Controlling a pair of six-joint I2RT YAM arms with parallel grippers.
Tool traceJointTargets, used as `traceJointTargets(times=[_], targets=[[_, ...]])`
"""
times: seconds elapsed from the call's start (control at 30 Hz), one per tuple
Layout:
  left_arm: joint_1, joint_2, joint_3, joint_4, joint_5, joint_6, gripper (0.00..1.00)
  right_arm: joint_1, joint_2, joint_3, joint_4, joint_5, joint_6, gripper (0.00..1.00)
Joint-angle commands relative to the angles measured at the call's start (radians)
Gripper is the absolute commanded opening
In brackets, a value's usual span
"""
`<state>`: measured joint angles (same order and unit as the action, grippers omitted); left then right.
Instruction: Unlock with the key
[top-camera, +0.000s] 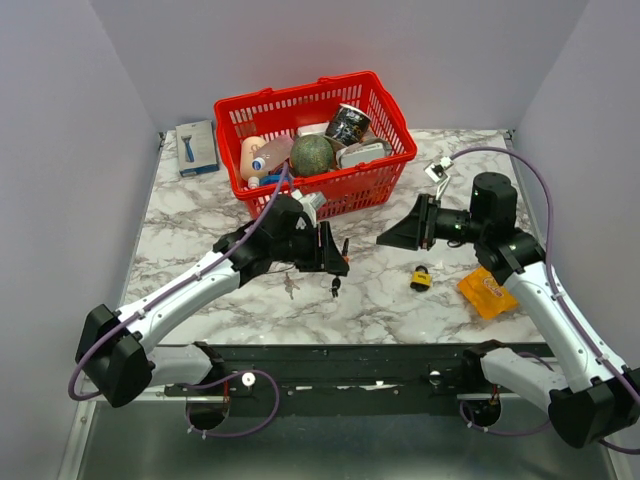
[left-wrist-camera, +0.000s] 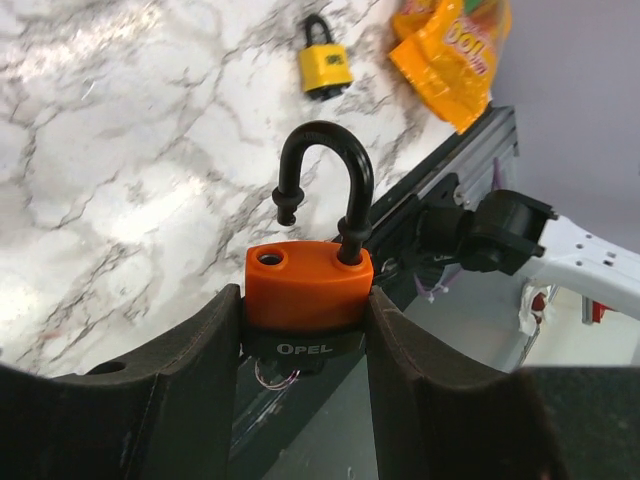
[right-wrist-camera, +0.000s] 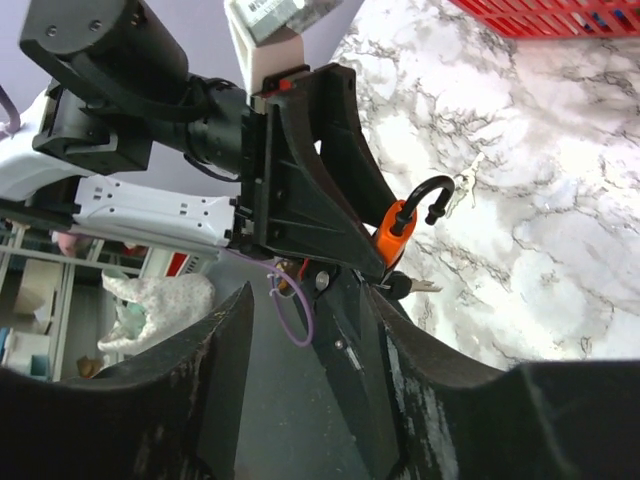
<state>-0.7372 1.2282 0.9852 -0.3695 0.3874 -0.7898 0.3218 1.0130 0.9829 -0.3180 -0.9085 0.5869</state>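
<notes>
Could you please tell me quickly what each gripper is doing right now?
Left gripper: closed on the orange padlock with the open black shackle.
Right gripper: open, holding nothing.

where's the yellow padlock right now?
Top view: the yellow padlock lies on the marble table right of centre, just left of the orange snack packet, near the right end effector.

Robot lab, a test cell by the look of it. Plain pale walls (top-camera: 60, 150) box in three sides of a marble-print tabletop (top-camera: 385, 300). The left arm (top-camera: 180, 295) & right arm (top-camera: 560, 310) are bolted to a black alu rail (top-camera: 350, 355) at the near edge, w/ purple cables (top-camera: 500, 149) looping off them. A red shopping basket (top-camera: 350, 190) of misc. props sits at the back. Beyond the rig there's storage shelving (right-wrist-camera: 25, 300), blurred.
</notes>
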Motion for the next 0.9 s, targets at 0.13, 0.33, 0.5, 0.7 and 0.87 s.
traceJointTargets(times=[0.13,0.33,0.5,0.7,0.87], targets=[[0.013,0.050,-0.016,0.093,0.201,0.009,0.00,0.005,0.004,-0.042,-0.075,0.174,-0.050,0.76],[0.009,0.077,-0.004,0.308,0.406,-0.035,0.00,0.005,0.025,-0.079,0.039,0.024,-0.122,0.81],[0.009,0.161,0.085,0.087,0.197,0.012,0.00,0.006,0.094,-0.058,-0.068,0.237,-0.121,0.82],[-0.010,0.373,0.116,0.339,0.346,-0.071,0.00,0.005,0.058,-0.107,-0.118,0.425,-0.062,0.81],[-0.018,0.618,0.306,0.166,0.334,-0.025,0.00,0.005,-0.011,-0.093,-0.240,0.629,-0.045,0.85]])
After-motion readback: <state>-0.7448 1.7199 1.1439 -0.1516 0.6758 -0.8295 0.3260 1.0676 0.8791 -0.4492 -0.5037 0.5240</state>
